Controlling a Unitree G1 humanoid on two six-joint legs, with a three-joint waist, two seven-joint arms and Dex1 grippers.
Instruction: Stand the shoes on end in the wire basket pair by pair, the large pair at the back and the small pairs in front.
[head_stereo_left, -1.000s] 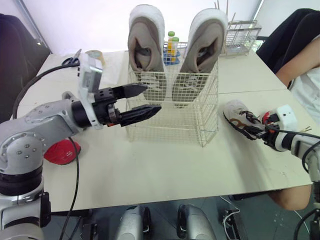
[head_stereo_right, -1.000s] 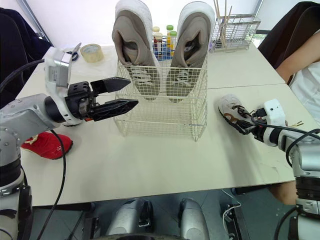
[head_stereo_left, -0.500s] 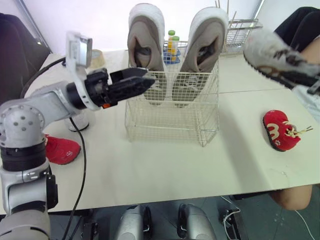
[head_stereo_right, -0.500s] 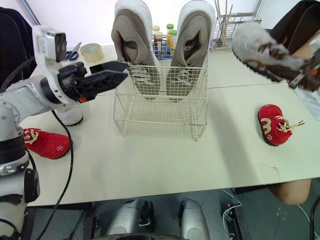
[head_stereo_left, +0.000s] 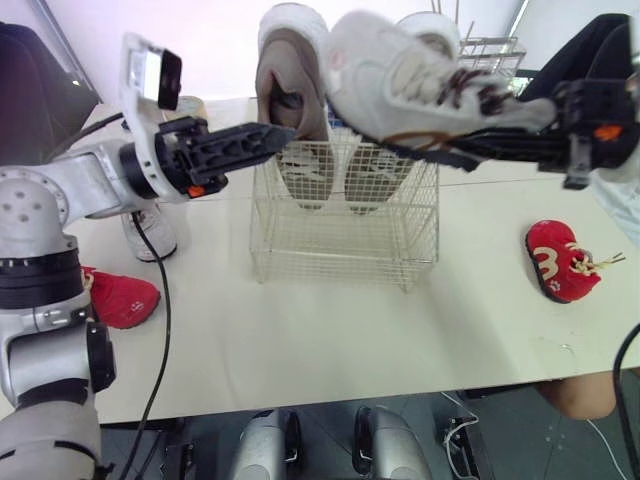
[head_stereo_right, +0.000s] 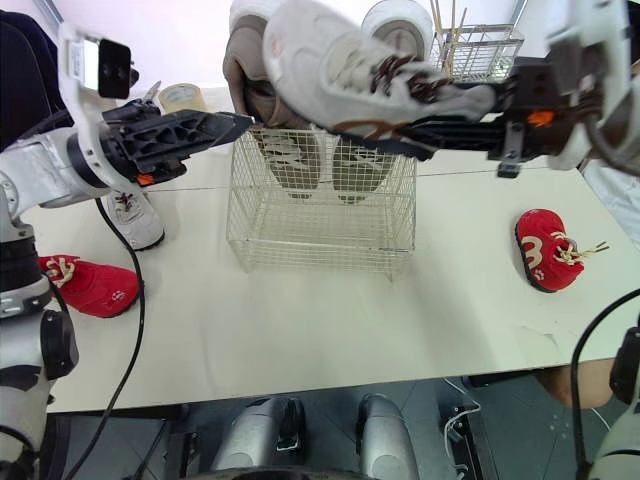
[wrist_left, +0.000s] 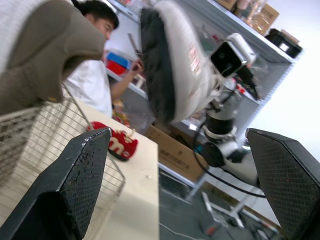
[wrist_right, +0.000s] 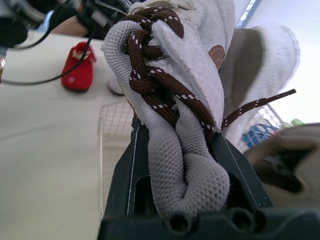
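Counter (head_stereo_left: 330, 340), left edge: first red shoe (head_stereo_left: 120, 297), with a white shoe (head_stereo_left: 150, 232) just behind it. Left claw (head_stereo_left: 272, 138) is spread wide and empty, tips near the upper left rim of the wire basket (head_stereo_left: 345, 225). Basket sits mid-counter; large pair (head_stereo_left: 290, 90) stands on end in its back part. Right claw (head_stereo_left: 430, 152) is clamped on the brown-laced grey shoe (head_stereo_left: 400, 80), held in the air over the basket. Second red shoe (head_stereo_left: 558, 262) lies near the right edge.

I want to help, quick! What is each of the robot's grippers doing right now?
Left gripper: open, holding nothing.
Right gripper: shut on the white shoe.
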